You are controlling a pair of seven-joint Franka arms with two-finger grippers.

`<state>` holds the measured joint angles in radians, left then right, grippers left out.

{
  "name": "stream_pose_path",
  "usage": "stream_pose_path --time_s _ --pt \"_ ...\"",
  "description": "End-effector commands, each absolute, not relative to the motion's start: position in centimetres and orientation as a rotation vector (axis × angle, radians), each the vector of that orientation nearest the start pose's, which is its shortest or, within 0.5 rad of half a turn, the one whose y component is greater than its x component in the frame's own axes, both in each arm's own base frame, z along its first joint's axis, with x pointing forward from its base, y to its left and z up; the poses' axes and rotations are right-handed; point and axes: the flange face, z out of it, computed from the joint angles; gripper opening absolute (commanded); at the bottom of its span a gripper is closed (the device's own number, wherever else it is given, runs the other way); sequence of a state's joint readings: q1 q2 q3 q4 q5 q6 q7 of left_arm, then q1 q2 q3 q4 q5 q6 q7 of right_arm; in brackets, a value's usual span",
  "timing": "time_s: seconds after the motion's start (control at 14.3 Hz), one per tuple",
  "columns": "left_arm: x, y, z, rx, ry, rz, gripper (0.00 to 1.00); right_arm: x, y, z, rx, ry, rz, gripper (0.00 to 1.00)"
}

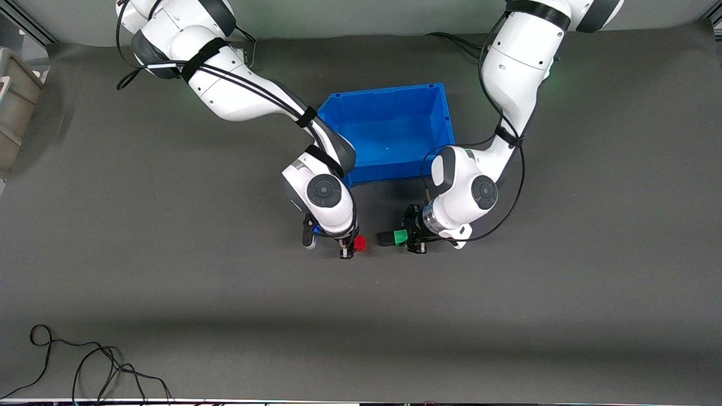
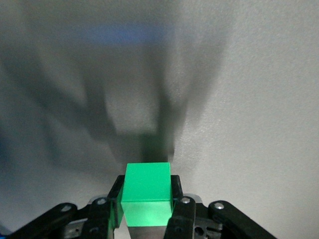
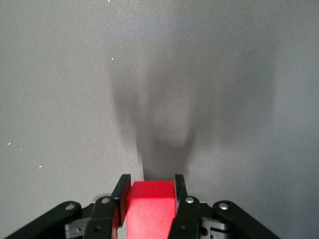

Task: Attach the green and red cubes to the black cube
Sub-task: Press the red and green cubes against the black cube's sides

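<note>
Over mat near blue bin (image 1: 395,121): left pincer (image 1: 404,237) pinching green cube (image 1: 400,237), black cube (image 1: 385,238) barely discernible; right pincer (image 1: 351,246) pinching red cube (image 1: 360,243).

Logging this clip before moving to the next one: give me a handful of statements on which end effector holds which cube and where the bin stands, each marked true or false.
1. The left end effector is shut on the green cube. True.
2. The right end effector is open and holds nothing. False: it is shut on the red cube.
3. The black cube is touching the green cube. True, as far as the front view shows.
4. The red cube lies inside the blue bin. False: it is held over the grey table, nearer the front camera than the bin.
5. The red cube already touches the black cube. False: a gap shows between them.
</note>
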<state>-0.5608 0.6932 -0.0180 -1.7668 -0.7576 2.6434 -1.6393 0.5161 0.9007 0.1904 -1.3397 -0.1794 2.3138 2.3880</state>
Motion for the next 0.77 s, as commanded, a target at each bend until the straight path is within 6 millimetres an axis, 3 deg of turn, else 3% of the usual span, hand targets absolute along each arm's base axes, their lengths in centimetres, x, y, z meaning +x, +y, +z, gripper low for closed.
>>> stream_pose_path --time_s 0.0,0.49,0.7 --pt "57.7 -35.3 18.7 1.762 2.121 -0.415 0.22 59.0 47.1 19.8 -2.055 2.259 0.042 0.29" --pt "58.3 -36.5 19.3 1.712 2.102 -0.369 0.22 59.2 47.3 18.9 -2.009 2.285 0.047 0.29" --pt "58.1 -38.2 19.2 1.724 2.076 -0.37 0.22 59.4 47.4 18.6 -1.971 2.293 0.051 0.29"
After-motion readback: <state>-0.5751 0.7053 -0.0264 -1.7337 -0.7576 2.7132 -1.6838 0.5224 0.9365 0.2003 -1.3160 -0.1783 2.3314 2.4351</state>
